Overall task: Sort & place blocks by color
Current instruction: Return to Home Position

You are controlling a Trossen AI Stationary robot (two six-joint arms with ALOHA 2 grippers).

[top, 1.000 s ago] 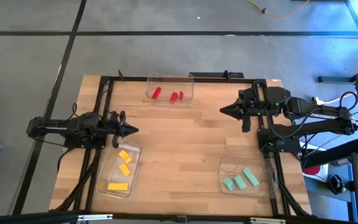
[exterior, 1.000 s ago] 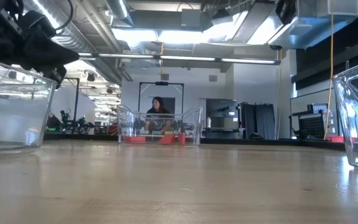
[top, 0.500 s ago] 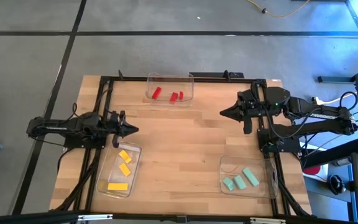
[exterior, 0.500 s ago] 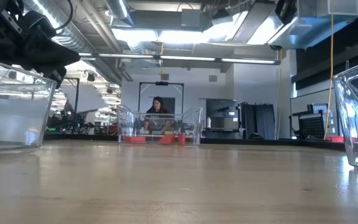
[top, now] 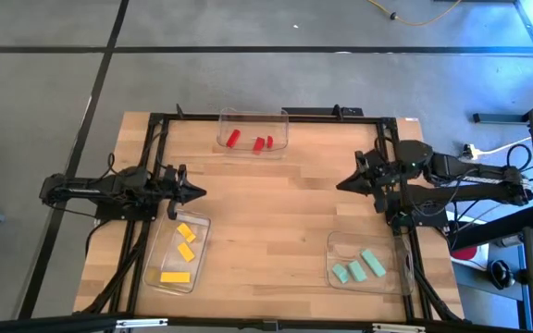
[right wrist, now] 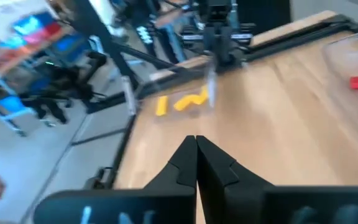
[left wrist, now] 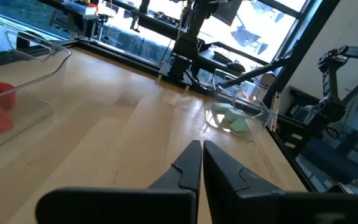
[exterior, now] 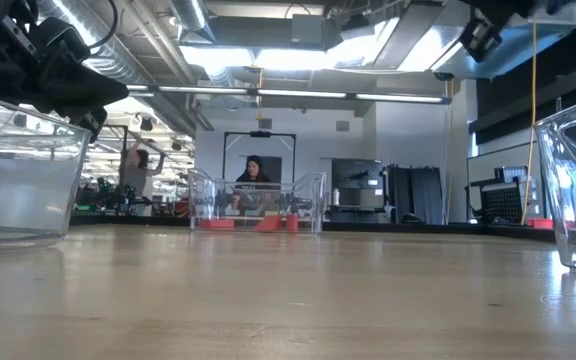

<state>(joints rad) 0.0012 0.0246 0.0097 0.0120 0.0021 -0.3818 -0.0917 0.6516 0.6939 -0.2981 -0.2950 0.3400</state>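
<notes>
The blocks lie sorted in three clear trays. Red blocks [top: 258,142] lie in the tray at the far edge [top: 280,118], yellow blocks [top: 185,240] in the near-left tray [top: 155,259], and mint blocks [top: 359,266] in the near-right tray [top: 333,242]. My left gripper [top: 200,193] is shut and empty at the table's left side, just beyond the yellow tray, pointing level toward the right. My right gripper [top: 341,183] is shut and empty above the table's right side, pointing left.
A black frame [top: 160,125] runs along the table's left, far and right edges. Bare wood [top: 266,213] lies between the three trays. In the low view a person [exterior: 252,180] sits in the room beyond the far tray, and another stands farther left.
My right gripper has drawn back toward the table's right edge and sunk a little, staying shut. The blocks and trays have not moved.
</notes>
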